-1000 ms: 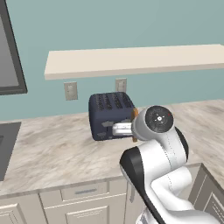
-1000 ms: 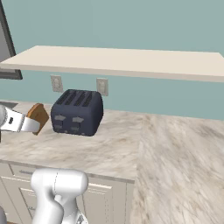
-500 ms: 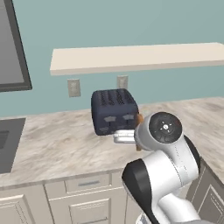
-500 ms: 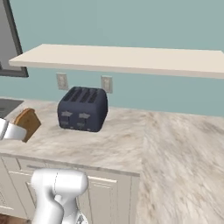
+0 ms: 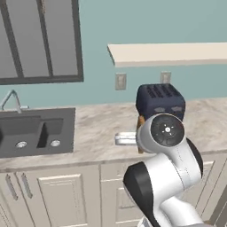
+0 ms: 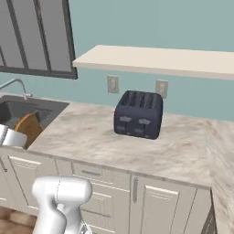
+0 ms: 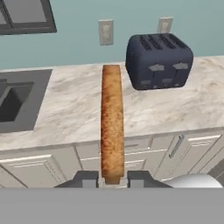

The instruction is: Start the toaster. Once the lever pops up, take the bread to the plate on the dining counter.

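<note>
The bread [image 7: 112,122], a golden-brown toast slice, stands edge-on between the fingertips of my gripper [image 7: 112,178], which is shut on its lower end. The slice hangs in the air in front of the kitchen counter's front edge. It also shows in the right base view as the bread [image 6: 28,129] at the far left, and in the left base view as a brown sliver of bread [image 5: 141,121] behind my wrist. The navy toaster [image 7: 158,61] stands on the counter beyond it, to the right, apart from the gripper. Its grey levers sit near the top of their panels. The plate and the dining counter are out of view.
A dark sink [image 5: 35,131] with a faucet [image 5: 12,99] is set into the marble counter [image 5: 99,128] left of the toaster. A beige shelf [image 5: 170,53] hangs above the toaster [image 5: 160,99]. Pale cabinet doors [image 6: 160,201] run below the counter.
The whole picture has shifted as the base moved: the toaster has slid right and the sink and window have come into view. The gripper stays shut on the bread.
</note>
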